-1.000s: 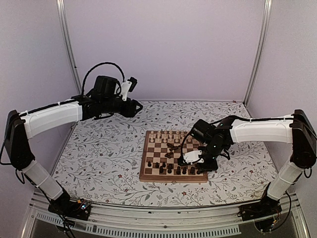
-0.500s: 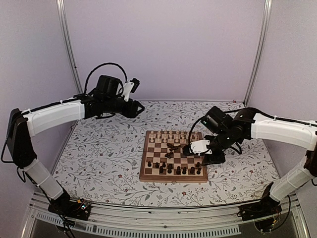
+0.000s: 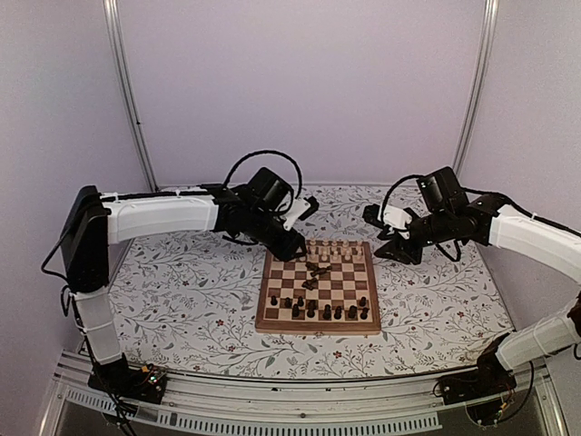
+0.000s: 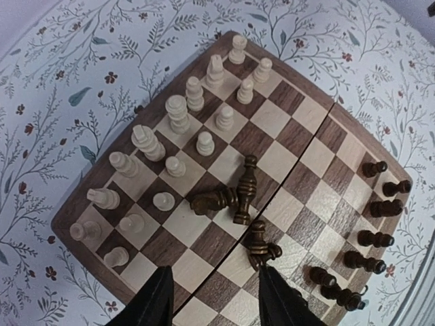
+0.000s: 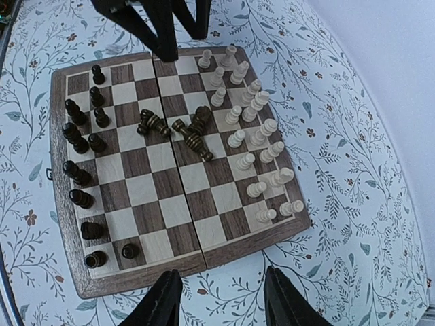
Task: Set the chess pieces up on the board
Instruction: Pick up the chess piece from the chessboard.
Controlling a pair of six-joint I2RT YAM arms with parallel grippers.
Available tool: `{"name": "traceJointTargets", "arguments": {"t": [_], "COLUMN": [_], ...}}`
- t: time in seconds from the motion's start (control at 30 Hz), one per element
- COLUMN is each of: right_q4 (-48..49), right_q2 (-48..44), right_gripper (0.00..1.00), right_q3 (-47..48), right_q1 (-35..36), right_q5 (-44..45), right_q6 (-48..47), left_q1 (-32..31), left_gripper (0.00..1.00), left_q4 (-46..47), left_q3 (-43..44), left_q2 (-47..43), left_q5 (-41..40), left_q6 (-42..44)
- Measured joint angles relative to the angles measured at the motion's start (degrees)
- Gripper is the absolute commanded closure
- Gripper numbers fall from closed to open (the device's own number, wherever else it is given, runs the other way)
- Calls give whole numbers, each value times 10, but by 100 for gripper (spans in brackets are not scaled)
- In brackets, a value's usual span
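- The board lies mid-table on the floral table surface, one edge facing the arm bases.
- Along its far edge, the pale cream pieces stand upright in two tidy rows, back row and front row side by side.
- On the near side, the standing dark pieces hold the two nearest rows, but the line is ragged, with bare squares showing between them.
- In the middle of the board, a few toppled dark pieces lie on their sides in a small cluster by the centre seam, some touching each other.
- The left gripper hangs above the board's far-left corner. Its jaws are moderately parted with nothing between them, only board squares showing in the gap.
- The right gripper is off the board, over the floral surface by the far-right corner. Its jaws are moderately parted and empty.
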Motion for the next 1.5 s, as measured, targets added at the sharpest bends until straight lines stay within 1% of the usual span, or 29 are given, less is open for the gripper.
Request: {"name": "traceJointTargets", "arguments": {"t": [0.13,0.27,0.43,0.63,0.87,1.1,1.37,1.5], "right_q4": [41,66,81,89,96,100,101,101], "right_q2": [32,57,58,58,58,58,58,58], "right_gripper": [59,59,59,59,59,59,59,59], "right_q3": [-6,-19,-42,-52,-55,-59,-59,-59], "right_q1": [0,0,0,0,0,0,0,0], "right_q5": [-35,-49,-51,-51,-50,-49,-49,-49], "right_q6": [16,27,29,28,28,27,26,26], "left_q1": [-12,-17,-19,-21,-29,-37,-38,-40], "left_gripper": [54,53,53,54,59,64,74,80], "left_q4": [-38,-73,-106,-120,-146,-184,-206,-222], "left_q3": [27,55,79,118,181,203,221,236], "left_q2": [47,87,117,147,197,222,233,240], "left_q5": [9,9,13,22,24,21,10,6], "left_q6": [7,21,31,31,23,17,14,13]}}
